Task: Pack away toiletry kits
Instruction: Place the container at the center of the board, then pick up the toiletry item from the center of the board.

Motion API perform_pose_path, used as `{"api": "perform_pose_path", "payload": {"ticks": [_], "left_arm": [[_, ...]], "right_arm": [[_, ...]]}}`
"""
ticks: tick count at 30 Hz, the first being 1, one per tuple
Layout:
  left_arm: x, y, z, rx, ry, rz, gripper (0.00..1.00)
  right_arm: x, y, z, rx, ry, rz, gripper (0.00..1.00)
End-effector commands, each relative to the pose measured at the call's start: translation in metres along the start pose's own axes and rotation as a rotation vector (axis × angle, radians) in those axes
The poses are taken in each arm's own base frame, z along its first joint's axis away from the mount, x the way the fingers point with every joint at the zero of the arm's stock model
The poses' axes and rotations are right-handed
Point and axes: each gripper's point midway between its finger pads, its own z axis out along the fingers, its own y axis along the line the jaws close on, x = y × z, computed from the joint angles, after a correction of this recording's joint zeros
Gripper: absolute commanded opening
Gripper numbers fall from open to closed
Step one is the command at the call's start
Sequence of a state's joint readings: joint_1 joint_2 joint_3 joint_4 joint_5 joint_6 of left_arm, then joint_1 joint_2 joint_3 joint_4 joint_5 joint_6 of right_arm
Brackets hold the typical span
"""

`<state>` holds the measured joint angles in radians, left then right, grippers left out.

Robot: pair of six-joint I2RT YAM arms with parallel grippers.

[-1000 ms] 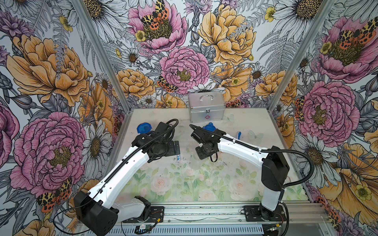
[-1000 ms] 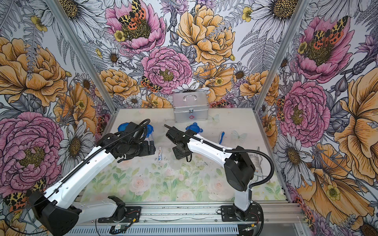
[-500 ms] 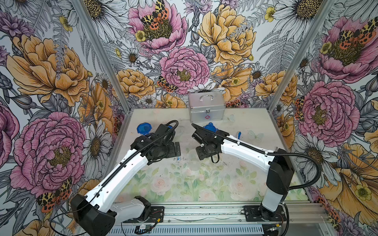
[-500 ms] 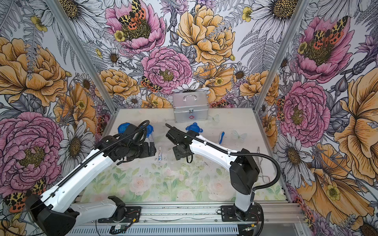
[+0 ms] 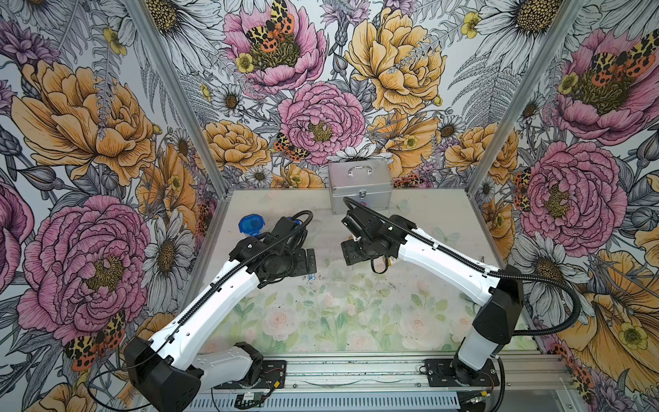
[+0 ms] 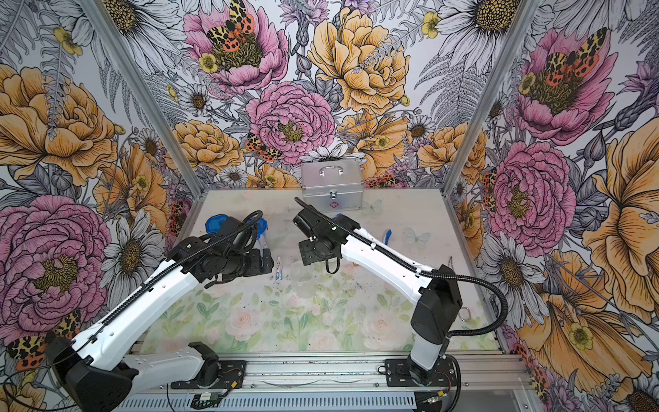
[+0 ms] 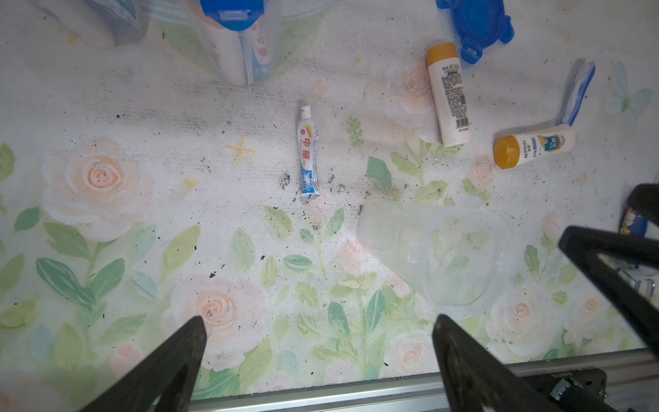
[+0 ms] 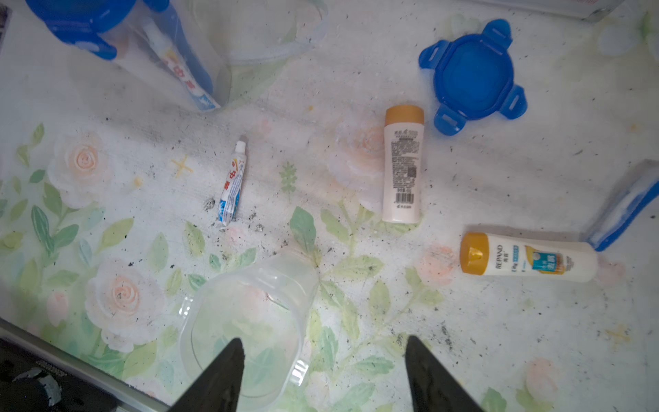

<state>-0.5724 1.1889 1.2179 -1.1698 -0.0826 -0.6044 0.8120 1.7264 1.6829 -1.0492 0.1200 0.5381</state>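
Left gripper (image 7: 319, 328): hovering above the flowered table (image 8: 499, 339), fingers spread wide, gripping nothing.
Right gripper (image 8: 322, 342): hanging over the table, fingers standing apart and empty, one tip showing across the empty cup's mouth.
Empty cup (image 8: 249, 314): lying on its side.
Tube (image 8: 230, 185): lying flat near the cup, not touching it.
Bottles (image 8: 403, 164) (image 8: 527, 258): both lying down, apart.
Loose lid (image 8: 472, 78): sitting just beside one bottle's cap.
Toothbrush (image 8: 627, 203): lying by the other bottle's base.
Lidded cup (image 8: 160, 53): holding a tube inside.
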Motion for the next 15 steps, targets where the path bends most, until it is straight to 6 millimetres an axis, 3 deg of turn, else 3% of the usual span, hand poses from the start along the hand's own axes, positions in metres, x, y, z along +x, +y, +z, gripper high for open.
{"api": "perform_pose_path", "payload": {"ticks": [1,4,7,15], "left_arm": [[-0.003,-0.014,-0.007,0.059,-0.01,-0.001,0.99],[-0.002,-0.021,-0.01,0.072,-0.011,0.012,0.98],[-0.002,-0.025,-0.012,0.079,-0.016,0.015,0.99],[-0.003,-0.026,-0.018,0.095,-0.031,-0.014,0.99]], "right_arm": [[-0.031,-0.027,-0.016,0.012,-0.069,0.059,0.73],[-0.038,-0.05,-0.001,0.054,-0.049,0.063,0.74],[-0.037,-0.065,0.028,0.094,0.008,0.039,0.74],[-0.033,-0.071,0.104,0.111,0.136,0.0,0.76]]}}
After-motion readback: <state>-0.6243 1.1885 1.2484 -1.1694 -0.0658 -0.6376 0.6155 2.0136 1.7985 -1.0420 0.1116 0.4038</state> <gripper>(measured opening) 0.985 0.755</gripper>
